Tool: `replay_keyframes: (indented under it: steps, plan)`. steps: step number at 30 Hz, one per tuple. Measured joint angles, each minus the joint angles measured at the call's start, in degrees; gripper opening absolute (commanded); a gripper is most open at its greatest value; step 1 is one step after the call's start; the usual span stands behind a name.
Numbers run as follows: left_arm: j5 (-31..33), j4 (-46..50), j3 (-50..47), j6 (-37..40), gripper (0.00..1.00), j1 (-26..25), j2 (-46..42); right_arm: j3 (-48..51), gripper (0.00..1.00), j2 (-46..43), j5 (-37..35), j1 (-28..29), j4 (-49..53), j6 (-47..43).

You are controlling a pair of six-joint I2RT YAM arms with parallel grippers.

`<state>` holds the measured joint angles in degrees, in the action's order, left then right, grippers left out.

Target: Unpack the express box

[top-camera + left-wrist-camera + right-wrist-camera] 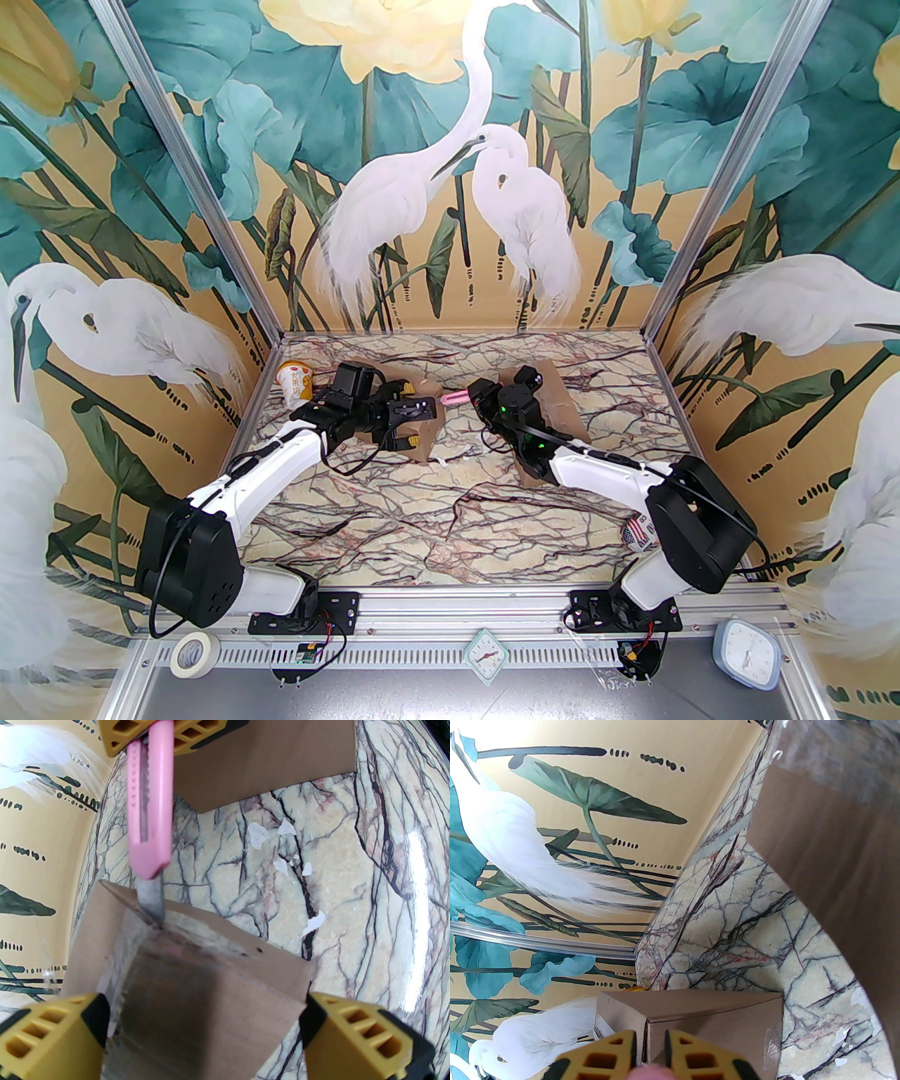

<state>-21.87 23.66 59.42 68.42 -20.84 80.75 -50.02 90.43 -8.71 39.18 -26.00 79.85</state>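
Here the box sits on the counter, left of centre and towards the back, with the left hand astride it. That hand is spread wide, its 2 pads right at the box's opposite sides, but I cannot tell whether they already press. The right hand is pressed together, pinching the knife, whose blade meets the taped seam at a top corner of the box. The box is probably light and hollow. Its cardboard walls should be stiff near the edges and corners and likely to buckle in the middle of a panel, and the glossy tape over the top looks slick. The best hold is likely across the bare side walls, close to the corners and clear of the tape and the blade's path. It should be firm enough to stop the box sliding on the smooth counter under the cut, yet light enough not to crush it. What is inside cannot be seen, so its true weight is a guess.
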Motion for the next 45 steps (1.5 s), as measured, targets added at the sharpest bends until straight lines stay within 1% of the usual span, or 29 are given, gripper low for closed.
replay_keyframes:
  steps: [11, 23, 27, 33, 39, 45]
  plan:
    - [-0.46, 0.52, 0.00, -0.37, 0.93, 0.22, 0.00, 0.00, 0.00, 2.25, 3.65, -0.33, -4.24, 1.73]
    - [-1.33, 1.16, 0.00, -1.29, 0.89, 0.24, -0.04, 0.48, 0.00, 1.81, 4.07, -0.59, -3.45, 4.02]
    - [-3.69, 2.16, 0.00, -1.33, 0.86, 1.03, -0.15, 0.48, 0.00, 1.81, 5.29, -1.01, -3.21, 5.03]
    - [-6.73, 4.22, 0.00, -1.36, 0.80, 1.62, -0.59, 0.48, 0.00, 1.18, 6.86, -1.73, -0.87, 5.60]
    - [-9.60, 6.01, 0.00, -2.23, 0.77, 1.62, -1.55, 0.48, 0.00, -1.11, 7.21, -2.19, 1.84, 4.15]
    - [-10.56, 7.85, -0.98, -4.39, 0.75, 1.33, -4.79, 0.61, 0.00, -3.06, 8.26, -2.75, 2.82, 3.93]
